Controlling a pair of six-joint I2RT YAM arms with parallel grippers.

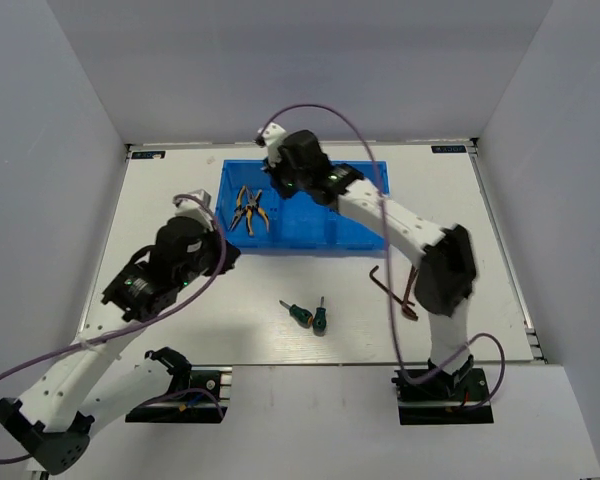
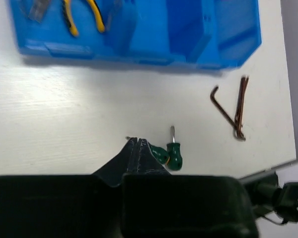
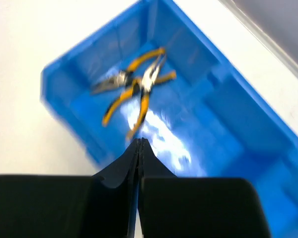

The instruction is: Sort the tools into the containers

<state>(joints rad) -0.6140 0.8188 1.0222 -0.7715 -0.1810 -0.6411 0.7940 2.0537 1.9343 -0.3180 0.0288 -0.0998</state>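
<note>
**Pliers in the bin, the rest out on the desk**

The blue bin (image 1: pixel 280 247) sits at the far side of the desk (image 1: pixel 450 200), its long side running left to right. Both pliers (image 1: pixel 250 209) lie crossed in its left compartment, lengthwise roughly far to near. The wrist view shows their noses facing opposite ways.

Two screwdrivers (image 1: pixel 310 316) lie side by side on the desk in front of the bin. The right one's shaft points straight at the bin, and the left one's angles off to the far left. To their right the hex keys (image 1: pixel 390 285) lie in a narrow V, long legs running far to near and meeting at the near end.

The left gripper (image 2: pixel 137 141) hangs over the desk with its tip to the left of the screwdrivers, jaws pressed together on nothing. The right gripper (image 3: pixel 137 142) is above the bin, jaws likewise closed and empty.
</note>
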